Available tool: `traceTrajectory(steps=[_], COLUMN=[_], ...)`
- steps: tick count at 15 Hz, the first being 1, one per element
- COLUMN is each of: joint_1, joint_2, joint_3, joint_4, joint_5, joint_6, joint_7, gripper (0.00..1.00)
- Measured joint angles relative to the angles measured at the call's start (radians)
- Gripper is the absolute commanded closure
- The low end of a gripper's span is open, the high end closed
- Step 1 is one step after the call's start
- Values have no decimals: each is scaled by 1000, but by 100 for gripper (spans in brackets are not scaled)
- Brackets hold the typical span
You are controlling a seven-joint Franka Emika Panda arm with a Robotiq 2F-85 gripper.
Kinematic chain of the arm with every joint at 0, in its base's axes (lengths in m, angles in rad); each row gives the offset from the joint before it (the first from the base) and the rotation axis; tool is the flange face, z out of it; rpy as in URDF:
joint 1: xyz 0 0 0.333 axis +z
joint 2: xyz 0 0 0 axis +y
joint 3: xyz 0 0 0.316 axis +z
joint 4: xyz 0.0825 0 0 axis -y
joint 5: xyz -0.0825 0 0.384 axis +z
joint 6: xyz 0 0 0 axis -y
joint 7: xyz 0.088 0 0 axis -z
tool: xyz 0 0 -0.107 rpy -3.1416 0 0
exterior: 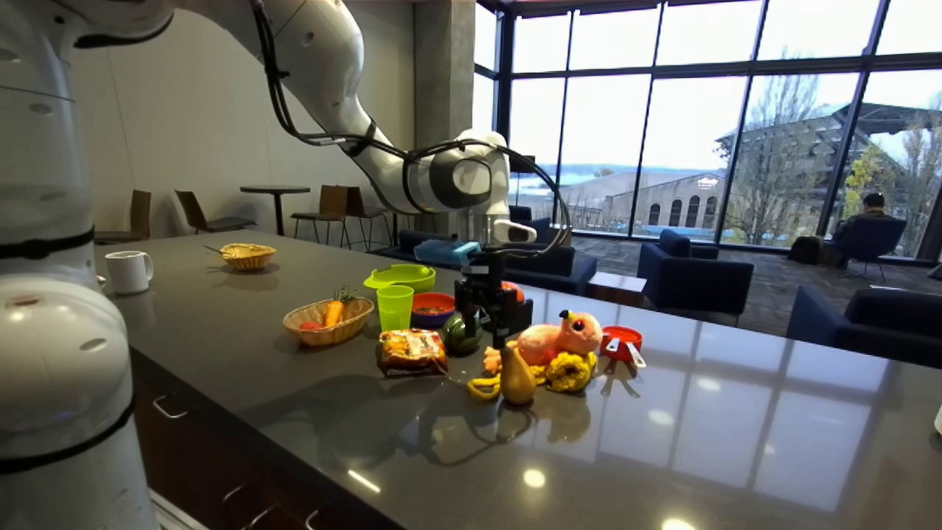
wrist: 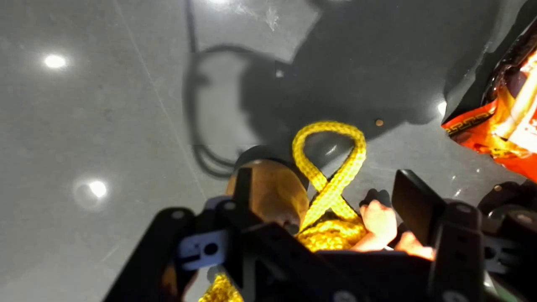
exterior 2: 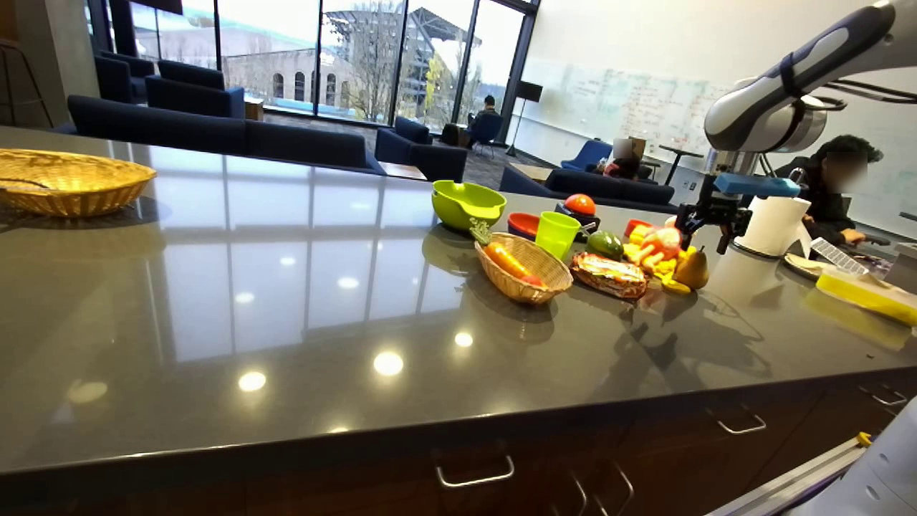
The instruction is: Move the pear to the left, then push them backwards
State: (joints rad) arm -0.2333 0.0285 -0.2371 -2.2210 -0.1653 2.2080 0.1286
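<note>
The pear [exterior: 518, 379], yellow-tan with a thin stem end, stands upright on the counter, and it also shows in an exterior view [exterior 2: 692, 270]. It stands beside a yellow knitted piece [exterior: 569, 372] with a pink toy bird [exterior: 548, 342] on top. My gripper [exterior: 487, 335] is open and empty, above the toys near the pear; it also shows in an exterior view [exterior 2: 703, 242]. In the wrist view the gripper [wrist: 325, 180] has its left finger in front of the pear [wrist: 277, 191], partly hiding it. The yellow loop [wrist: 329, 167] lies between the fingers.
A red snack packet [exterior: 412, 350], a green round fruit [exterior: 462, 335], a lime-green cup [exterior: 395, 308] and a wicker basket [exterior: 329, 322] stand close by. Red measuring cups [exterior: 622, 343] lie beyond the bird. A paper roll [exterior 2: 770, 226] and yellow box [exterior 2: 867, 295] stand farther along.
</note>
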Motion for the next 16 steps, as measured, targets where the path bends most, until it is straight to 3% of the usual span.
traceTrajectory(steps=[7, 14, 15, 16], joint_1=[0, 0, 0, 0], joint_2=[17, 22, 22, 22], joint_3=[-12, -22, -22, -22], joint_4=[12, 19, 20, 22], joint_5=[-7, -8, -8, -8], joint_6=[6, 7, 7, 7], joint_7=[14, 20, 20, 20], gripper=[99, 100, 79, 73])
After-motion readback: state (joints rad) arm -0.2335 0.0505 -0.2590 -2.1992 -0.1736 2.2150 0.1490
